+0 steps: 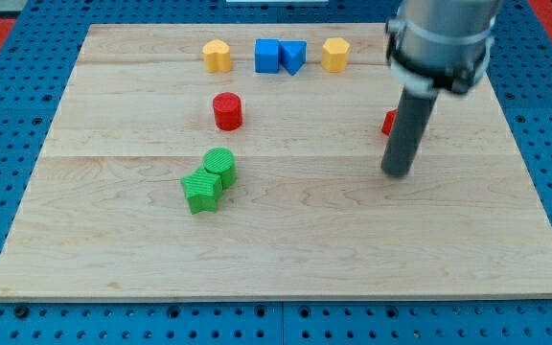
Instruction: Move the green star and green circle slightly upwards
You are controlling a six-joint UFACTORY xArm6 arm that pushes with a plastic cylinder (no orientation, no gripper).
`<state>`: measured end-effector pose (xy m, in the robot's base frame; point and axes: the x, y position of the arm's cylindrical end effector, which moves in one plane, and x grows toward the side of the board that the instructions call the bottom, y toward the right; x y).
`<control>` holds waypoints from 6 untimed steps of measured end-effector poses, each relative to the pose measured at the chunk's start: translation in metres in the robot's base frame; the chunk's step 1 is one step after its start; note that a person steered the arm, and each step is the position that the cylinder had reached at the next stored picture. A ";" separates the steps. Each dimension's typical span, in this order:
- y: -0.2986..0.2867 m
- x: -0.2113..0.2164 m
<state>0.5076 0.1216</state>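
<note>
Pushing the two green blocks toward the view's top calls first for getting under them, and my tip (398,173) is nowhere near that spot: it rests on the bare wood at the view's right, well apart from the pair. The tool is a plain rod with nothing to open or close, and it touches no block at this moment.

The green star (201,192) lies at left of centre on the counter (286,240), with the green circle (220,167) touching it on its upper right side. A red cylinder (227,111) stands above them, near enough to matter if the push runs long.

In my judgement the sound approach is to sweep around the view's bottom of the pair, settle just below the star, and press upward along the line joining the two, so the star carries the circle ahead of it. That line leans to the right, so a push aimed too straight may split them; a short, slow stroke suits the word "slightly".

A red block (389,123) is half hidden behind the rod, its shape unclear. Along the top sit a yellow block (217,57), a blue cube (267,56) touching a blue triangle (293,57), and a yellow hexagon (334,55), all clear of the work.
</note>
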 end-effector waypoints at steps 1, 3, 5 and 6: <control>-0.098 0.081; -0.198 0.015; -0.253 -0.020; -0.283 -0.038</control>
